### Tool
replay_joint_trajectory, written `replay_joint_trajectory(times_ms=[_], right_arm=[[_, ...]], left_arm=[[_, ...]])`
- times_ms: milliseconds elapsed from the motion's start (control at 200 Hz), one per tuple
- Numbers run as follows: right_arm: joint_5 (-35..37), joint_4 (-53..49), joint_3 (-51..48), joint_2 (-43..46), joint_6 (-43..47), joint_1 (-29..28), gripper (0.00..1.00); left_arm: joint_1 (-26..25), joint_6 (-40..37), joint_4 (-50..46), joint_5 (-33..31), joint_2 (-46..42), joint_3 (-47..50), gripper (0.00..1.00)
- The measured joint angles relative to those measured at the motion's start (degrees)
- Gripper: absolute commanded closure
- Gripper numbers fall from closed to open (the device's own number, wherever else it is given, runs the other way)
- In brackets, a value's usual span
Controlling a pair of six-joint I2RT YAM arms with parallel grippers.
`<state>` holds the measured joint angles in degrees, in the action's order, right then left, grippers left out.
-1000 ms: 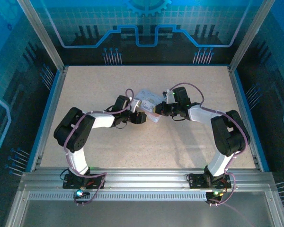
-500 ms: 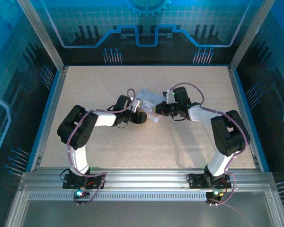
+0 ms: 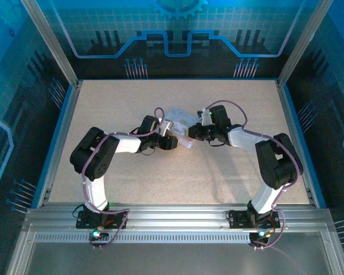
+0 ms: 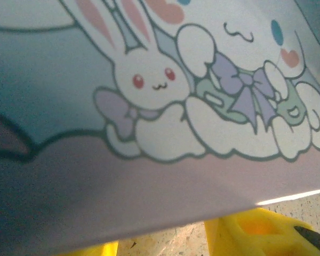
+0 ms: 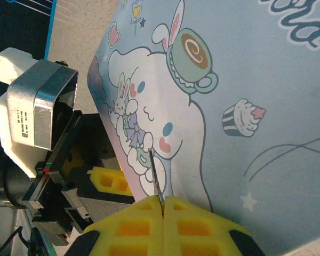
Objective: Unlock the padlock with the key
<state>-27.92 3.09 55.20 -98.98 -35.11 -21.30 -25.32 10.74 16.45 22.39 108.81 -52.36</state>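
A pale blue tin box [image 3: 180,120] printed with cartoon bunnies lies mid-table between both grippers. My right gripper [image 5: 164,205] is shut on the key [image 5: 156,173], whose thin metal blade sticks out of the yellow pads and lies against the box's printed lid [image 5: 245,80]. From overhead, the right gripper [image 3: 194,133] sits at the box's right edge. My left gripper [image 4: 165,246] is open at the box's left edge [image 4: 160,176], its yellow pads [image 4: 248,234] wide apart with bare table between them. The padlock is hidden.
The left gripper's yellow pad [image 5: 111,180] and grey camera housing [image 5: 40,106] are close to the key, beside the box. A speckled beige tabletop [image 3: 132,183] is fenced by blue rails [image 3: 54,143] and see-through walls.
The left arm shifted slightly right toward the box a second ago and has held still since. The right arm and key have not moved.
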Motion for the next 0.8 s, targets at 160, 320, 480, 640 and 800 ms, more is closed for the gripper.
replay_joint_trajectory(times_ms=[160, 320, 480, 640, 800], right_arm=[[0.0, 0.0, 0.0, 0.0, -0.02, 0.02, 1.0], [-0.02, 0.02, 0.0, 0.0, -0.02, 0.02, 1.0], [0.02, 0.22, 0.0, -0.02, -0.04, 0.07, 1.0], [0.0, 0.39, -0.02, -0.04, -0.04, 0.35, 1.0], [0.02, 0.42, -0.02, -0.04, -0.04, 0.37, 1.0]], left_arm=[[-0.02, 0.55, 0.09, 0.02, 0.0, -0.02, 0.54], [-0.24, 1.16, 0.2, -0.02, 0.02, -0.11, 0.53], [-0.68, 1.18, -0.13, -0.07, 0.46, -0.81, 0.54], [-1.25, 1.16, -0.31, -0.11, 0.87, -1.29, 0.58], [-1.38, 1.16, -0.74, -0.35, 1.03, -1.6, 0.63]])
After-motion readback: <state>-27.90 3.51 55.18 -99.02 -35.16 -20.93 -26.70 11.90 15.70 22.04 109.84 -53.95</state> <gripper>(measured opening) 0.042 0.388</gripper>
